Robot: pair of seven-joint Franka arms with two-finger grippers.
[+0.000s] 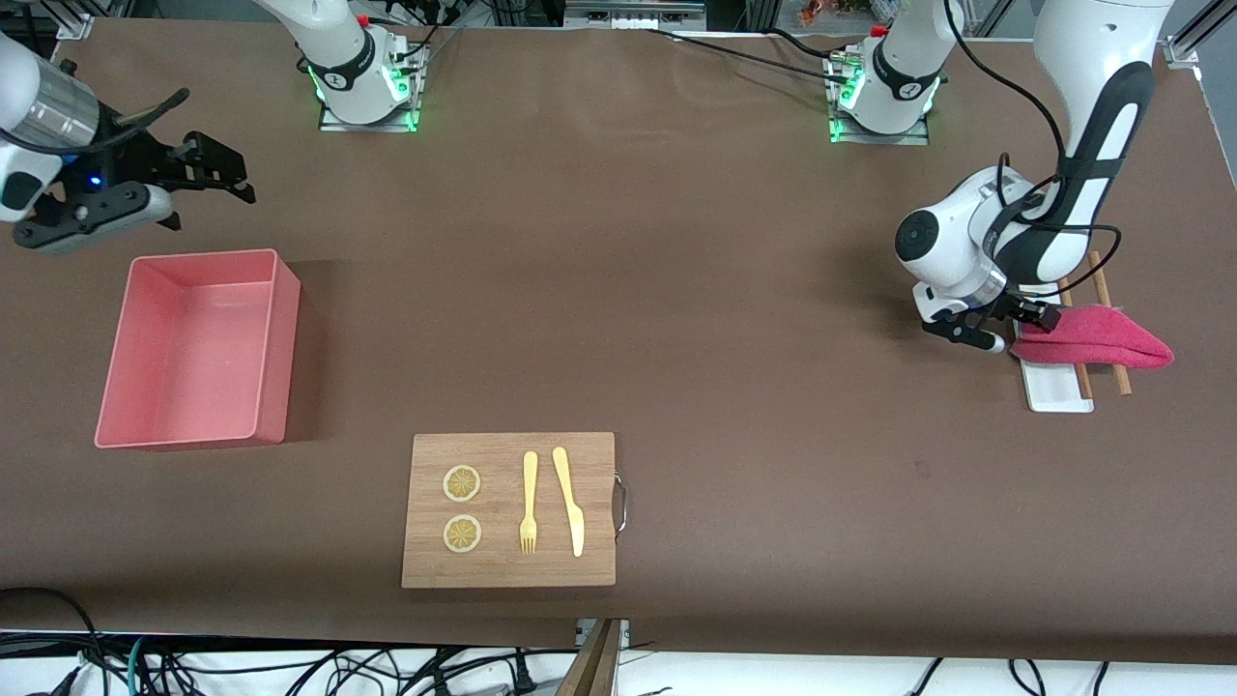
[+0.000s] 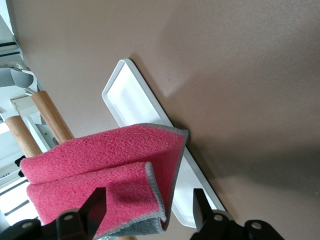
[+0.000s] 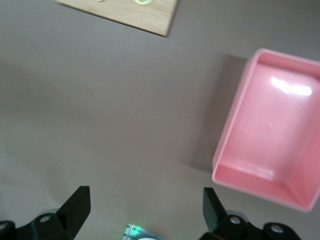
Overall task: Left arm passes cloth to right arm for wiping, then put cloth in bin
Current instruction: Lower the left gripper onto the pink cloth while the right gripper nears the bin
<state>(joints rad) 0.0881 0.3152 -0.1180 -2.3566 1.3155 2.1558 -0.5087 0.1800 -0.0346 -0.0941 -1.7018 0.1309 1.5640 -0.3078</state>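
Lettering I can read appears nowhere on these things. At the upper left of the front view my right gripper [image 1: 217, 184] hangs in the air above the table near that edge, fingers spread wide and holding nothing, waiting. Just below it in the frame the bin [image 1: 198, 348] stands with bare brown table [image 1: 618, 290] all round its walls. At lower centre a wooden board [image 1: 509, 509] carries two lemon slices [image 1: 462, 508], a fork [image 1: 529, 503] and a knife [image 1: 569, 500], close to the table's near edge. A wide open stretch fills the middle. At the right my left gripper [image 1: 1015, 324] is down at the cloth [image 1: 1097, 338], fingers [image 2: 90, 212] standing open either side of its folded edge. The cloth lies across a white tray [image 1: 1058, 391] and two thick wooden rods, near that end of the table.
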